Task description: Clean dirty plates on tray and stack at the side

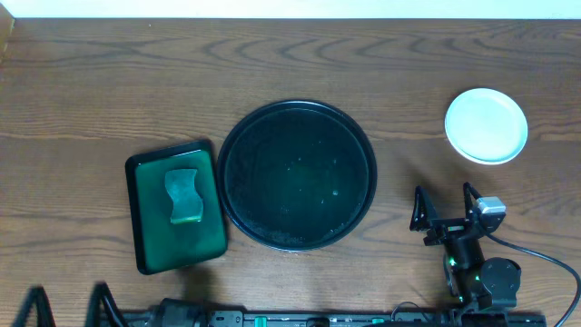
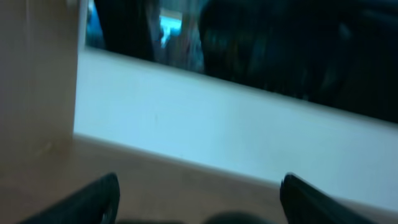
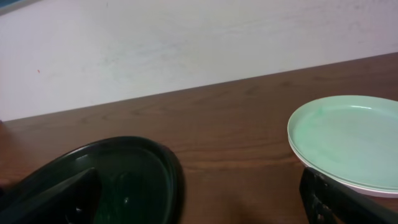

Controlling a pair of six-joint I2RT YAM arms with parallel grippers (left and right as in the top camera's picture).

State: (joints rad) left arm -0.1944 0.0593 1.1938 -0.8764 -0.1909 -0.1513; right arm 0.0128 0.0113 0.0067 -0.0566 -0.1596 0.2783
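Observation:
The round black tray (image 1: 297,174) lies mid-table with no plate on it, only faint green specks. The plates (image 1: 486,124) sit as one white stack at the far right; in the right wrist view the stack (image 3: 348,140) looks pale mint, with a second rim showing under the top plate. My right gripper (image 1: 445,204) is open and empty, between the tray (image 3: 124,171) and the stack, and nearer the table's front edge than the stack. My left gripper (image 1: 68,309) is at the front left corner, open and empty (image 2: 199,202).
A green rectangular tray (image 1: 145,227) left of the black tray holds a green sponge (image 1: 184,194). The left wrist view is blurred and shows bare wood, a pale wall and a wooden panel at the left. A cable runs from the camera on the right gripper.

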